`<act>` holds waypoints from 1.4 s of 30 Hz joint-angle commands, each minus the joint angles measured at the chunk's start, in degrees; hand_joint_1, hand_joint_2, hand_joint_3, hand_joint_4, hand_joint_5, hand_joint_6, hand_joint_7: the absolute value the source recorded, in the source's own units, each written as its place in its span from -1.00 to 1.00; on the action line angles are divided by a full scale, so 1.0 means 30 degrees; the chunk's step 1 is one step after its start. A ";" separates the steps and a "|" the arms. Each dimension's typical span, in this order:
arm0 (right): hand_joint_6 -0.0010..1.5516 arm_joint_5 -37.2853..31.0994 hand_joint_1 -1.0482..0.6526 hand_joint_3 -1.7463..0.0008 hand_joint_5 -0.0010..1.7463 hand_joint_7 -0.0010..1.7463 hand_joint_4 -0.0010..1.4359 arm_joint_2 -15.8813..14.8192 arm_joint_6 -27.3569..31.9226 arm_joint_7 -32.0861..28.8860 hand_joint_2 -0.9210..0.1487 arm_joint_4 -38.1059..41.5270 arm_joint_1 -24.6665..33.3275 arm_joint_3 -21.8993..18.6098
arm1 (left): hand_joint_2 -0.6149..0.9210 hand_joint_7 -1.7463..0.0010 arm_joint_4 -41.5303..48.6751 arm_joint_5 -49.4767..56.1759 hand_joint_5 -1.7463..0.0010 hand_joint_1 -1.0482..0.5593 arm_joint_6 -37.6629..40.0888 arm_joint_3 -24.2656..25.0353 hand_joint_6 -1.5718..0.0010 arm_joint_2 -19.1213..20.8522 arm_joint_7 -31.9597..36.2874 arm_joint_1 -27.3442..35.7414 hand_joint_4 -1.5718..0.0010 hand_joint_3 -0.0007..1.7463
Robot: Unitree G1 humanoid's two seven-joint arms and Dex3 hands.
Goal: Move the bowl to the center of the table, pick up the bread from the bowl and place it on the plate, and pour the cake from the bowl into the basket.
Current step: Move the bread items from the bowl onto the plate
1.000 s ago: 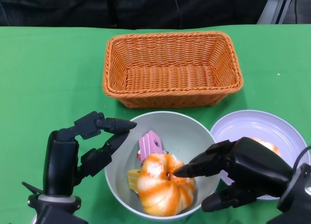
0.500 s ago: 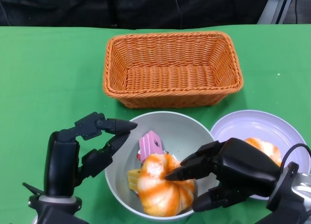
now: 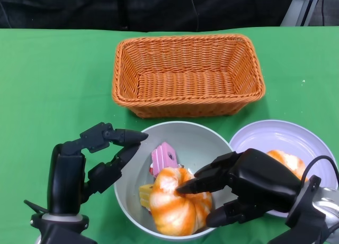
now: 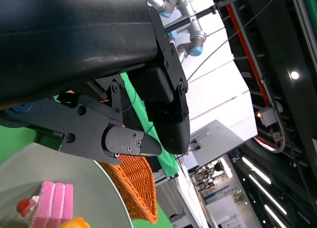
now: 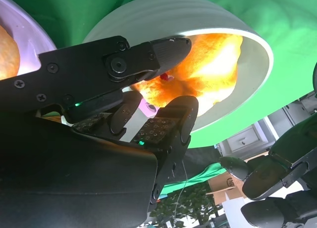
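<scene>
The grey bowl [image 3: 204, 141] stands near the table's front edge, in front of the basket. In it lie an orange-and-white bread [image 3: 175, 204], a pink cake slice [image 3: 163, 158] and a yellow piece [image 3: 145, 194]. My right hand [image 3: 246, 183] reaches over the bowl's right rim with its fingers apart; one fingertip touches the top of the bread [image 5: 213, 65], and the other fingers stay low by the bowl's wall [image 5: 163, 15]. At the bowl's left rim my left hand [image 3: 100, 154] holds nothing, fingers slightly apart. The light purple plate [image 3: 275, 135] to the right carries another bread [image 3: 290, 162].
The wicker basket [image 3: 188, 74] stands empty behind the bowl, close to its far rim. Green cloth covers the table. The plate nearly touches the bowl's right side. My right forearm [image 3: 318, 212] covers the plate's near part.
My right hand has moved slightly further left over the bowl, and its fingertip is still at the bread. The left hand, bowl and basket are unmoved.
</scene>
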 commanded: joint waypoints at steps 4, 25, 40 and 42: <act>-0.07 -0.0686 -0.70 0.93 -0.95 -0.99 -0.01 -0.0364 0.0176 -0.0185 -1.00 0.0162 -0.0480 0.0349 | 1.00 0.37 0.0059 0.0039 -0.21 0.02 -0.0279 0.0065 -0.26 0.0194 0.0378 -0.0042 -0.01 -0.76; -0.04 -0.2357 -0.75 0.88 -0.97 -0.99 -0.01 -0.0357 0.1225 -0.0142 -1.00 0.0563 -0.2002 0.1743 | 1.00 0.37 -0.0639 -0.0204 -0.20 0.06 -0.0090 -0.0031 -0.26 -0.0161 0.0565 0.0175 -0.02 -0.75; -0.04 -0.3107 -0.78 0.88 -1.00 -0.98 -0.08 -0.0274 0.1937 -0.0934 -1.00 0.1118 -0.2490 0.2659 | 1.00 0.37 -0.0906 -0.0206 -0.20 0.06 0.0057 0.0002 -0.27 -0.0170 0.0669 0.0262 -0.04 -0.75; -0.03 -0.3102 -0.78 0.89 -1.00 -0.98 -0.08 -0.0276 0.2093 -0.0934 -1.00 0.1110 -0.2470 0.2789 | 1.00 0.37 -0.0895 -0.0191 -0.20 0.05 -0.0042 0.0013 -0.26 -0.0160 0.0691 0.0255 -0.03 -0.76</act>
